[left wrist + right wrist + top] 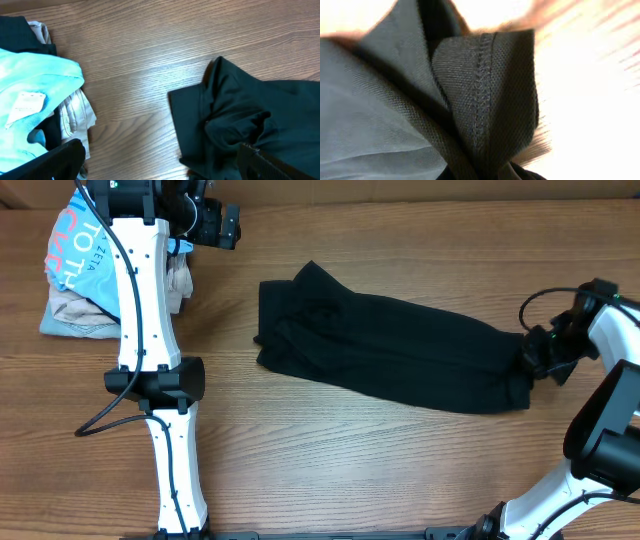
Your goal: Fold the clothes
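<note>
1. The clothes (390, 360) lie flat on the table (400, 470), off to the right of the pile (70, 310) of other shirts and well apart from it.
2. The black cloth is one long strip. Its near end points back toward the pile. Its far end points away from the pile and a bit closer to the robot.
3. The right gripper (535, 355) sits at the end far from the pile and touches the cloth there.
4. In the right wrist view the stitched hem (482, 90) stands up close, and the cloth bunches into a pinch at the bottom. The fingers hide under the cloth, but the gripper looks closed on that edge.
5. The left gripper (222, 225) is up near the pile, just to its right, and apart from the black cloth.
6. Its two fingers (65, 160) are spread wide. Nothing is between them.
7. From the left gripper, the near end of the cloth lies further right of the pile and a bit toward the robot.
8. So only the right arm has an end. The right one is on the far end and the left one is closest to the near end.
9. I think the next fold goes along the long strip, bringing the far end over toward the end by the pile.
</note>
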`<state>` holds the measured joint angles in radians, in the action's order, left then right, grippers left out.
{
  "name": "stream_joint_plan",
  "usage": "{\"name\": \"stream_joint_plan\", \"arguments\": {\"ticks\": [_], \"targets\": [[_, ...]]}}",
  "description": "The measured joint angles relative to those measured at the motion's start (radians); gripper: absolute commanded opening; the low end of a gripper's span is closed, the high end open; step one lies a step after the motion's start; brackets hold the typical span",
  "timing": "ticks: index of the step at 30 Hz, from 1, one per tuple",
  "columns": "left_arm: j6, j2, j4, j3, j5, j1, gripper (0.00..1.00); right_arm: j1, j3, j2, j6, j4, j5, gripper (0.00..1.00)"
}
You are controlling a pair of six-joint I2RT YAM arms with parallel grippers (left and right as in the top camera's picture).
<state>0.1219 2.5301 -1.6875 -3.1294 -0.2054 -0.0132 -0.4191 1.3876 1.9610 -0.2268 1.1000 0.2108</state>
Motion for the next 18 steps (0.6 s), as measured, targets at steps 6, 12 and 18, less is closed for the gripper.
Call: {"name": "stream_joint_plan", "arguments": {"ticks": [6, 12, 18], "targets": [[0.0, 0.0, 0.0, 0.0, 0.0, 0.0, 1.0, 0.076, 0.092, -0.002, 0.022, 0.068, 0.031, 0.04], [0.0, 0.0, 0.0, 0.0, 0.0, 0.0, 1.0, 0.301, 0.122, -0.037, -0.002, 0.06, 0.059, 0.04], [0.0, 0.0, 0.0, 0.0, 0.0, 0.0, 1.0, 0.571, 0.122, -0.04, -0.09, -0.052, 0.055, 0.36]]}}
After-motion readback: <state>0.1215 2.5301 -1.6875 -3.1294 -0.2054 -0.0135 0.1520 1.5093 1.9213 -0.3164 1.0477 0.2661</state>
